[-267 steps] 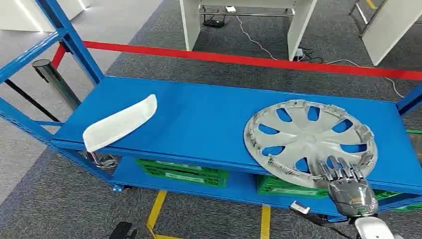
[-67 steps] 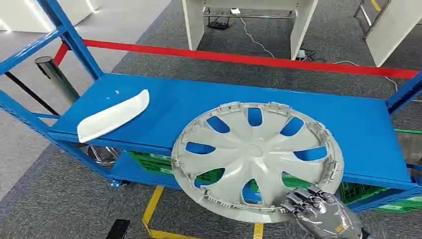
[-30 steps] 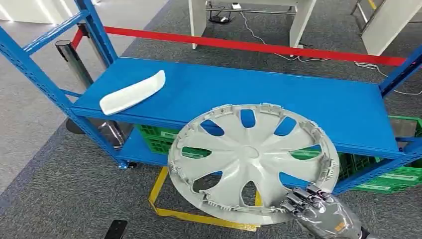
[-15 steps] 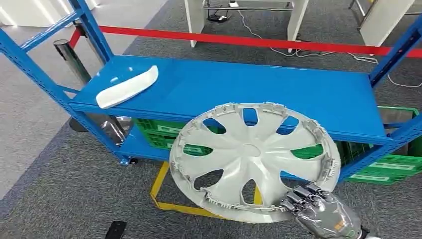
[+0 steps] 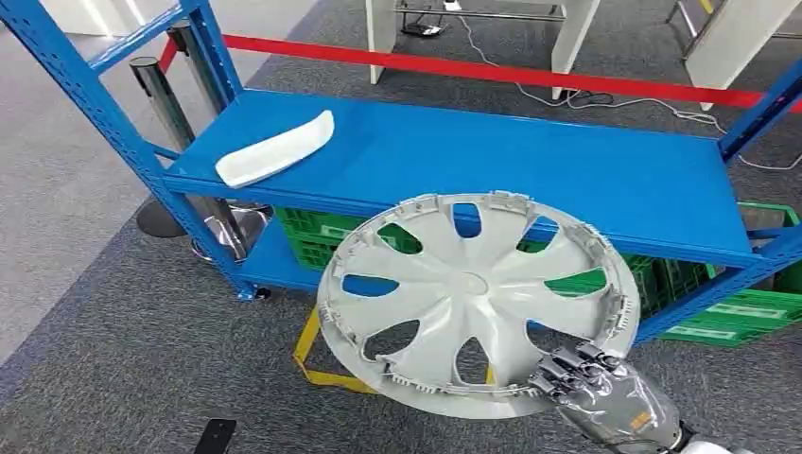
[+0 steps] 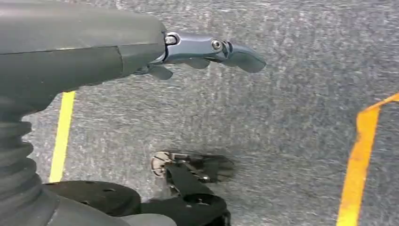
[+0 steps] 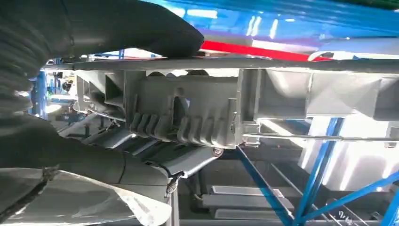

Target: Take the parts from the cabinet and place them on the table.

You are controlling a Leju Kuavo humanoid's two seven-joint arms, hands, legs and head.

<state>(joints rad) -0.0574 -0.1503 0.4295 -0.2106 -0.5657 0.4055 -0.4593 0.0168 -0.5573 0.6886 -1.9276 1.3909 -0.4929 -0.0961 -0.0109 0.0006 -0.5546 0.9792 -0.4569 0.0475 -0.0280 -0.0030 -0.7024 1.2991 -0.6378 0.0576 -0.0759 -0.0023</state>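
At the lower right of the head view, your right hand [image 5: 605, 397] grips the near rim of the silver wheel cover [image 5: 478, 298], fingers [image 5: 565, 367] curled over the edge around its five o'clock point. The right wrist view shows the same grip from behind: the thumb lies across the rim's top while the ribbed clips of the cover's back side [image 7: 188, 117] sit right against the hand.

The cover hangs in the air in front of the blue cabinet [image 5: 492, 161], tilted face-up, off the shelf surface and overlapping the shelf's front edge from your viewpoint. It spreads from the hand toward ten o'clock.

Your left hand [image 6: 207, 49] hangs over grey carpet, holding nothing; its visible fingers look loosely extended, apart from any object.

Further out, at eleven o'clock from the cover, one white curved part [image 5: 276, 149] lies flat on the top shelf near its left end, well apart from the cover. Green crates [image 5: 312, 232] sit on the lower shelf; white strips show on the right-hand one, but no writing on them can be read.

Count: one wheel cover, one white part, two hands.
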